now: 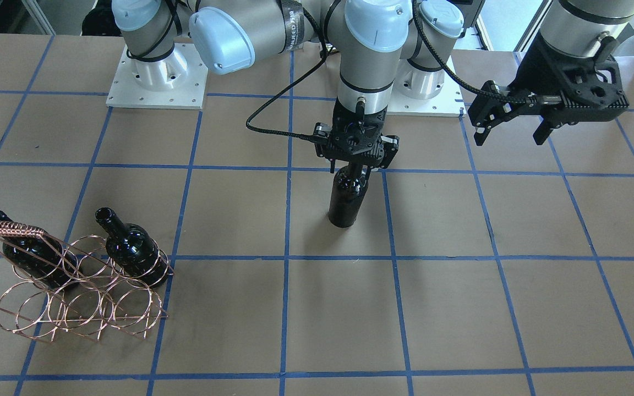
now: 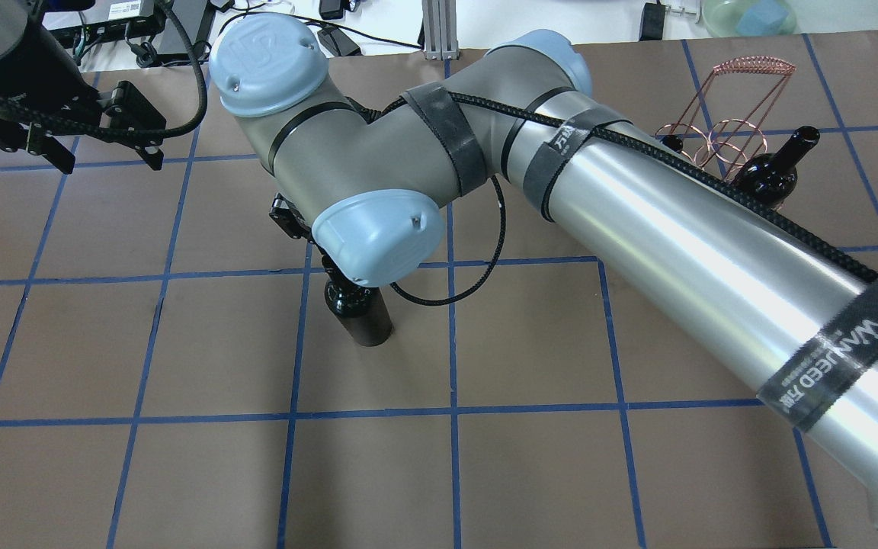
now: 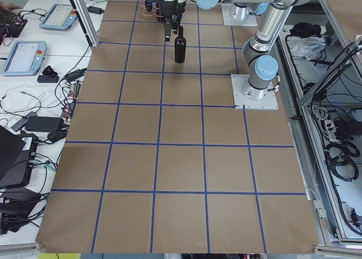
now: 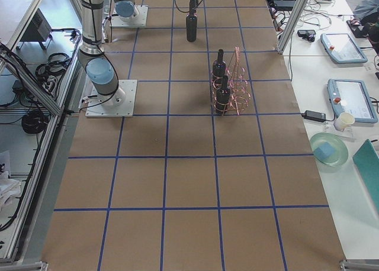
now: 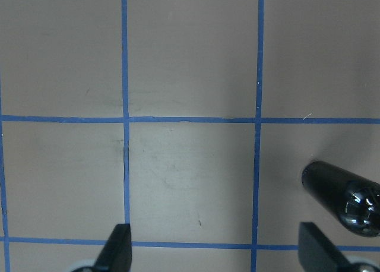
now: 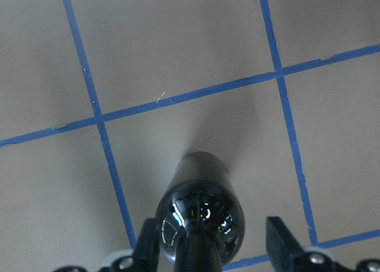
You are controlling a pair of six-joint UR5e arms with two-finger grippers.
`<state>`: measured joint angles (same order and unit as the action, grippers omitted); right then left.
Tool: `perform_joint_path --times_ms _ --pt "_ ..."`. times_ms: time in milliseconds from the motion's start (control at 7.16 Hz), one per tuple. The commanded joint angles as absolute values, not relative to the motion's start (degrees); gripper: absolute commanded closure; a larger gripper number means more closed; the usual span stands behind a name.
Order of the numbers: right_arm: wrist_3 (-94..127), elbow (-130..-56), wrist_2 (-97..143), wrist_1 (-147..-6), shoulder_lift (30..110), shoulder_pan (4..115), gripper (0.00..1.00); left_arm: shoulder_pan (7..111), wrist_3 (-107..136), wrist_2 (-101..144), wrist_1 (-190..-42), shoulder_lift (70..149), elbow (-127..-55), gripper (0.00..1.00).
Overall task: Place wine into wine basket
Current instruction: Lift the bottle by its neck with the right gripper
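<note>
One wine bottle (image 1: pixel 347 201) stands upright on the table near its middle; it also shows in the overhead view (image 2: pixel 359 313) and the right wrist view (image 6: pixel 199 206). My right gripper (image 1: pixel 356 165) is over its top, jaws open on either side of the neck, with a gap showing in the right wrist view (image 6: pixel 214 248). Two more bottles (image 1: pixel 130 247) (image 1: pixel 25 253) lie slanted in the top rings of the copper wine basket (image 1: pixel 14 229), far on my right. My left gripper (image 1: pixel 509 137) hangs open and empty above the table on my left.
The table is brown with a blue tape grid. The lower rings of the basket (image 1: pixel 80 308) hold nothing. The right arm's long link (image 2: pixel 713 252) crosses the overhead view and hides part of the basket. Both arm bases (image 1: pixel 157 77) stand at the robot's edge.
</note>
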<state>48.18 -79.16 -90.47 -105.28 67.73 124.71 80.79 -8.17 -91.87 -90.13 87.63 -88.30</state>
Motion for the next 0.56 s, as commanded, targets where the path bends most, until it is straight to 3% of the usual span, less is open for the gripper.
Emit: perform_joint_path --times_ms 0,140,279,419 --pt "48.16 -79.19 -90.44 -106.43 67.41 124.72 0.55 80.77 -8.17 -91.85 -90.18 87.54 -88.42 0.00" --pt "48.08 -79.19 -90.44 -106.44 67.41 124.72 0.64 80.77 -8.17 -91.85 -90.18 87.54 -88.42 0.00" --pt "47.29 -79.19 -90.35 -106.35 67.41 124.72 0.86 80.77 -8.26 -91.76 -90.18 87.54 -88.42 0.00" --pt "47.29 -79.19 -90.09 -106.26 67.41 124.72 0.90 80.77 -8.26 -91.84 -90.18 87.54 -88.42 0.00"
